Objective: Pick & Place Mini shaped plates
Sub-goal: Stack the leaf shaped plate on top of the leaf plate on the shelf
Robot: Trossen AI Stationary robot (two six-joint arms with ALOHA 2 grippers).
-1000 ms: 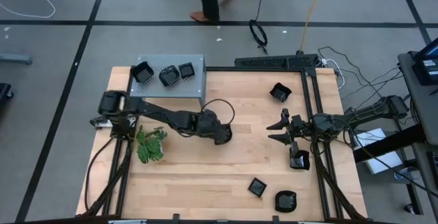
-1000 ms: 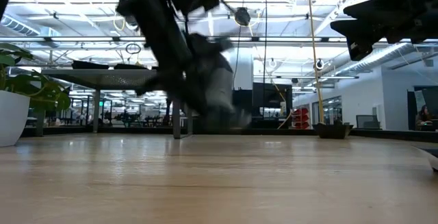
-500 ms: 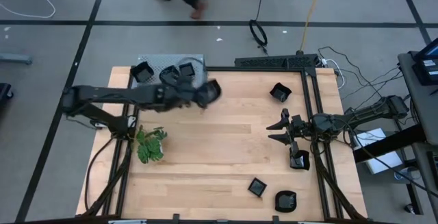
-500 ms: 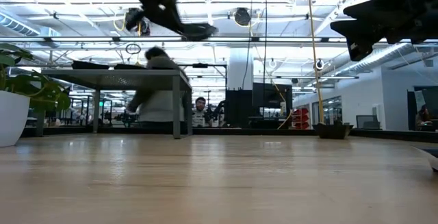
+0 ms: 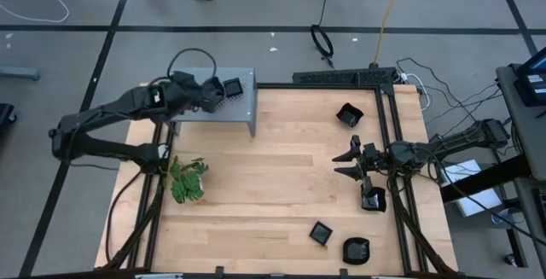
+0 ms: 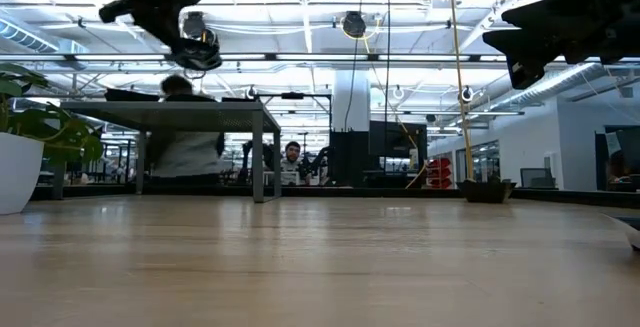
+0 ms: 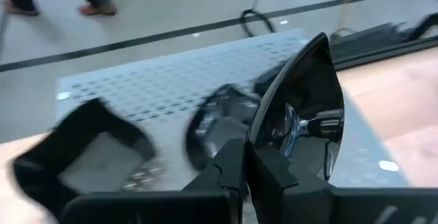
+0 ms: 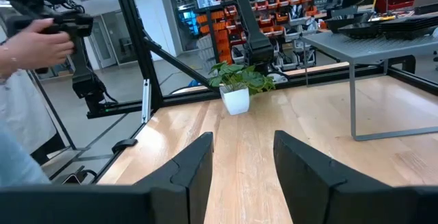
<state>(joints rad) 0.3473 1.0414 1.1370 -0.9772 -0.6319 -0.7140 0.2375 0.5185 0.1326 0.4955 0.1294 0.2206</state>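
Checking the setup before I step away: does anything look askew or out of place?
Nothing looks spilled or damaged. The left gripper holds a plate on edge over the shelf. Four plates lie scattered near the waiting right gripper.

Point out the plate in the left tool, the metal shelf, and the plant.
plate in the left tool [image 7: 304,107], left wrist view, glossy inner face
metal shelf [image 5: 241,100], high view, top
plant [image 5: 188,181], high view, leaves

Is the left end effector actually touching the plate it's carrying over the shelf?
Touching. The left wrist view shows the left end effector closed on the lower edge of a glossy black plate, held up above the shelf.
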